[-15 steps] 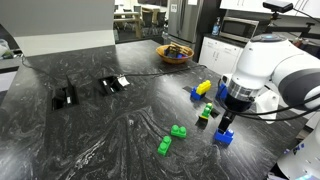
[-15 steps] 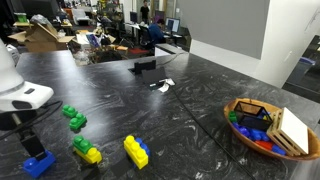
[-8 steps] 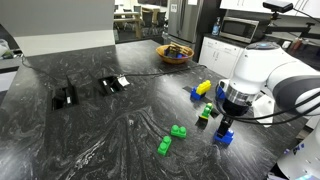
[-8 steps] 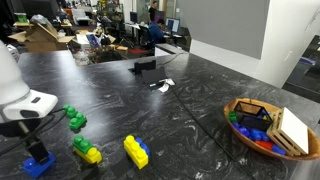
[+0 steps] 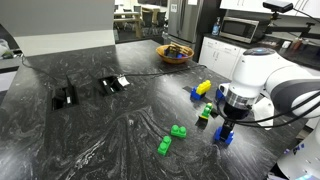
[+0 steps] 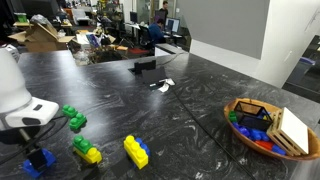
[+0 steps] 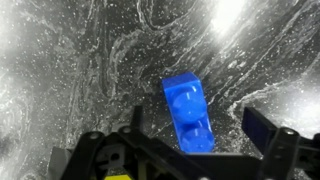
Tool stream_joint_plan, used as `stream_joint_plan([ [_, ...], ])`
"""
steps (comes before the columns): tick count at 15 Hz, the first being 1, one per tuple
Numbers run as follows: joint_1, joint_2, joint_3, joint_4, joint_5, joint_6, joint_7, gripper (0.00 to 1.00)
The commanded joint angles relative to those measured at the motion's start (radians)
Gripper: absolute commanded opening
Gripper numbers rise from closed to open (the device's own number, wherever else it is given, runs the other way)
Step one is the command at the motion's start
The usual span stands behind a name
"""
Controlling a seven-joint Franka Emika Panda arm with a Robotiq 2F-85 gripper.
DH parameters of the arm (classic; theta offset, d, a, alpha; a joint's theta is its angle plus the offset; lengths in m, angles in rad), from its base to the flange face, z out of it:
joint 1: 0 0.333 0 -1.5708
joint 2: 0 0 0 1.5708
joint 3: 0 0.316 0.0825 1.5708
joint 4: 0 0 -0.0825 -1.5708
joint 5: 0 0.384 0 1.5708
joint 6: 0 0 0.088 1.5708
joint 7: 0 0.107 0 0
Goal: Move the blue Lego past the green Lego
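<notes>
Item: blue Lego (image 7: 186, 98), one small studded brick lying flat on the dark marbled countertop (image 5: 100, 130), directly under your gripper (image 7: 197, 122) and inside its span. In the wrist view the brick's long axis runs from the top of the picture down toward the palm, leaning slightly off that line. The fingers (image 7: 258, 126) stand one on each long flank with bare counter showing on both sides, so the hand is spread and grips nothing. The closing line crosses the brick's short width, and the brick looks roughly centred, so you should need little or no wrist turn. You cannot tell whether the fingertips are low enough to catch the brick's sides. In an exterior view the blue Lego (image 5: 224, 138) sits near the counter's edge on the robot's side. The pair of green Legos (image 5: 172, 138) lies toward picture-left of it, with bare counter between them. A further green brick (image 5: 205, 111) lies closer, beside a yellow piece, and which green one is meant is not certain. Likely next: close across the short width, then carry the brick toward the green pair and beyond it.
</notes>
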Motion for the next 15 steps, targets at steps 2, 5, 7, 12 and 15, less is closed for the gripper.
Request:
stream_joint_plan([
  [2,0.009,0.012,-0.013,-0.002,0.019,0.022,-0.025,0.75],
  [5,0.009,0.013,-0.012,-0.003,0.021,0.027,-0.022,0.60],
  [7,0.009,0.014,-0.012,-0.002,0.021,0.028,-0.022,0.45],
  [12,0.003,0.001,-0.003,0.005,0.009,0.006,0.003,0.10],
  [15,0.005,-0.028,0.005,0.030,0.004,-0.044,0.025,0.10],
])
